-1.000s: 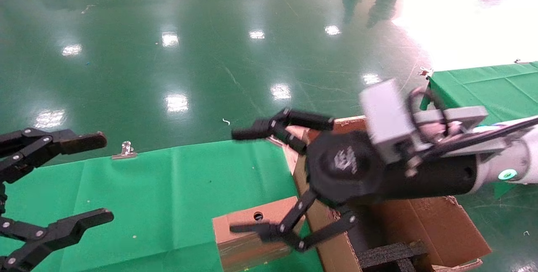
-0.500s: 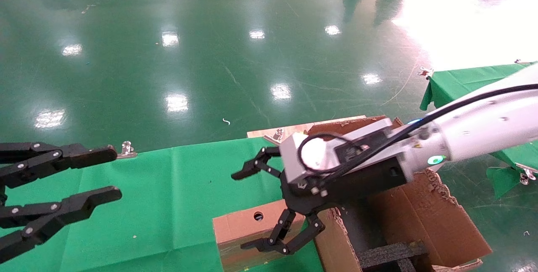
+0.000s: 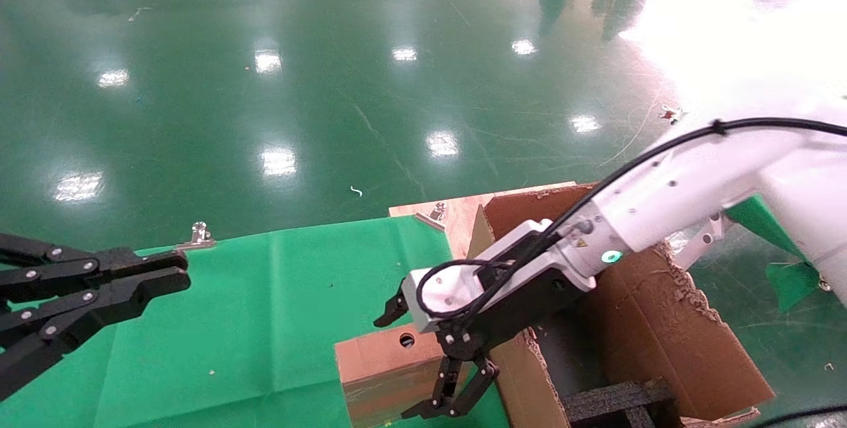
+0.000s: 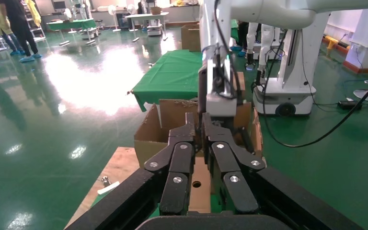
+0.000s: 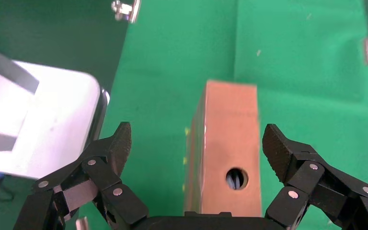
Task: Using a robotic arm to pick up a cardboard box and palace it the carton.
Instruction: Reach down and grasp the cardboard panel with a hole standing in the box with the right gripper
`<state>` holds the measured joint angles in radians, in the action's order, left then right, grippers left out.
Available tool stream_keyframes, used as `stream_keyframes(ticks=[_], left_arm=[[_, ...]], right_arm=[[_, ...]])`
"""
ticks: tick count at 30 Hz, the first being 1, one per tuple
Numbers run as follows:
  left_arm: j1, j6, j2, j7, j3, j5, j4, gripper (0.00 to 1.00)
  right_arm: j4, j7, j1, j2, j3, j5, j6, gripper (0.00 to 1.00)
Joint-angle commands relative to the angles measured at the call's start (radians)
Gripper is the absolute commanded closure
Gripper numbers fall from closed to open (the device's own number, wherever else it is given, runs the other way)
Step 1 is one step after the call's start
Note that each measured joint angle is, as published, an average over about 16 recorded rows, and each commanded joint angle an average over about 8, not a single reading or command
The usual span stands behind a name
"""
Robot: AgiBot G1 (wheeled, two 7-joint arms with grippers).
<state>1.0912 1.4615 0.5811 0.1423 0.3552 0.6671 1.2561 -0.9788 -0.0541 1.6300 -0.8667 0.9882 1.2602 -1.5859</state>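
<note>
The cardboard box [image 3: 380,368], slim and brown with a round hole in its top, stands on the green table cloth [image 3: 265,296] beside the carton [image 3: 662,335]. The white right arm reaches down over the carton's near wall. Its right gripper [image 3: 397,367] is open and straddles the box top, one finger on each side, not touching. In the right wrist view the box [image 5: 230,158] lies between the spread fingers of the right gripper [image 5: 197,141]. The left gripper [image 3: 180,272] hovers at the left over the cloth, shut and holding nothing. It faces the box [image 4: 199,184] and carton [image 4: 148,134].
Black foam spacers [image 3: 615,401] lie inside the carton. A metal clip [image 3: 198,235] holds the cloth's far edge, and a bare wooden corner [image 3: 456,213] shows behind the carton. Glossy green floor surrounds the table. Another green table [image 4: 172,76] and a robot base [image 4: 287,96] stand beyond.
The right arm has swung down and turned, bringing its open gripper from above the carton to astride the box top. The left gripper's fingers have closed together.
</note>
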Motion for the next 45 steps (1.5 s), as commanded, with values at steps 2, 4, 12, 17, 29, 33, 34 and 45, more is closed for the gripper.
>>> stream_keyframes(ticks=[2, 4, 12, 17, 29, 33, 34, 45], left_arm=[[0.000, 0.000, 0.000, 0.000, 0.000, 0.000, 0.000, 1.00], [0.000, 0.000, 0.000, 0.000, 0.000, 0.000, 0.000, 1.00], [0.000, 0.000, 0.000, 0.000, 0.000, 0.000, 0.000, 1.00], [0.000, 0.000, 0.000, 0.000, 0.000, 0.000, 0.000, 1.00], [0.000, 0.000, 0.000, 0.000, 0.000, 0.000, 0.000, 0.00], [0.000, 0.000, 0.000, 0.000, 0.000, -0.001, 0.000, 0.00], [0.000, 0.000, 0.000, 0.000, 0.000, -0.001, 0.000, 0.00], [0.000, 0.000, 0.000, 0.000, 0.000, -0.001, 0.000, 0.00]], right_arm=[[0.046, 0.024, 0.031, -0.034, 0.057, 0.025, 0.002, 0.00], [0.077, 0.040, 0.053, -0.060, 0.089, 0.043, 0.003, 0.00], [0.186, 0.110, 0.131, -0.160, 0.192, 0.108, 0.006, 0.00], [0.227, 0.144, 0.166, -0.212, 0.257, 0.138, 0.004, 0.00], [0.300, 0.189, 0.177, -0.266, 0.326, 0.105, 0.013, 0.81], [0.307, 0.192, 0.176, -0.269, 0.329, 0.100, 0.016, 1.00], [0.306, 0.192, 0.176, -0.268, 0.328, 0.100, 0.016, 1.00], [0.295, 0.188, 0.175, -0.263, 0.323, 0.104, 0.014, 1.00]])
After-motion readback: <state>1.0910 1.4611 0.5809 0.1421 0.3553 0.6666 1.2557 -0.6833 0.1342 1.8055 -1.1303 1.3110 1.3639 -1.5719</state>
